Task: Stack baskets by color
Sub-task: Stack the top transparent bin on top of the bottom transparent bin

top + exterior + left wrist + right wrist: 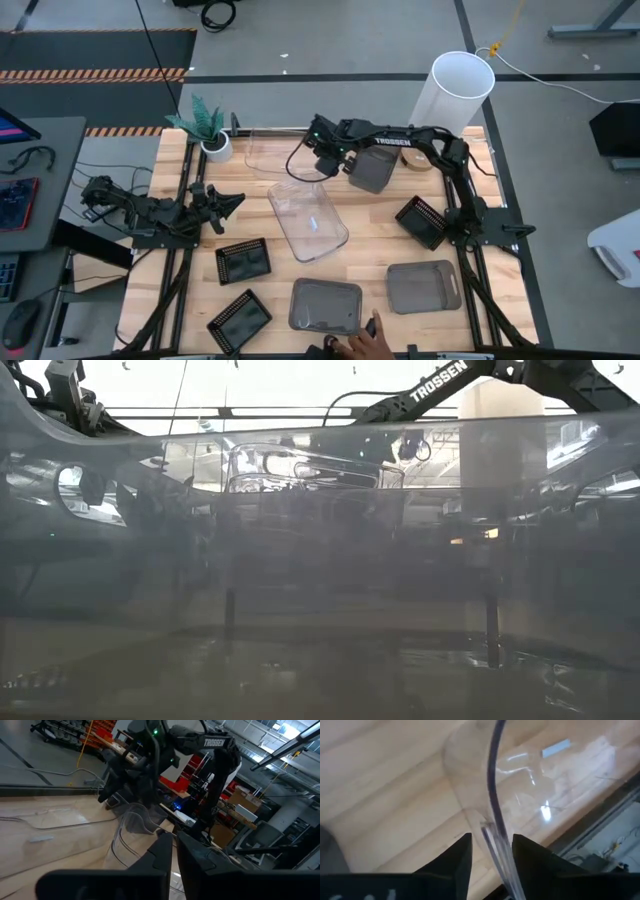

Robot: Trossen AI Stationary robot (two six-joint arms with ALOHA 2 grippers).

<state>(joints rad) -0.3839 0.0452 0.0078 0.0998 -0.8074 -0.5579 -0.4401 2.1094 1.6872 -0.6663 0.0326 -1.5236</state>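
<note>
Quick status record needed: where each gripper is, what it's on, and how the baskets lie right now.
right gripper: at the table's far middle, fingers either side of the wall of a large clear transparent plastic basket, closing, not yet clamped
left gripper: at the left side of the table, shut, empty
second clear basket: in the middle of the table, in front of the first
smoky-grey medium baskets: three, at, unstacked
small black slatted baskets: three, at, unstacked
person's hand: at the near edge

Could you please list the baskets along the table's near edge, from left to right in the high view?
Small black slatted basket → smoky-grey basket, with a person's hand beside it → second smoky-grey basket.
</note>
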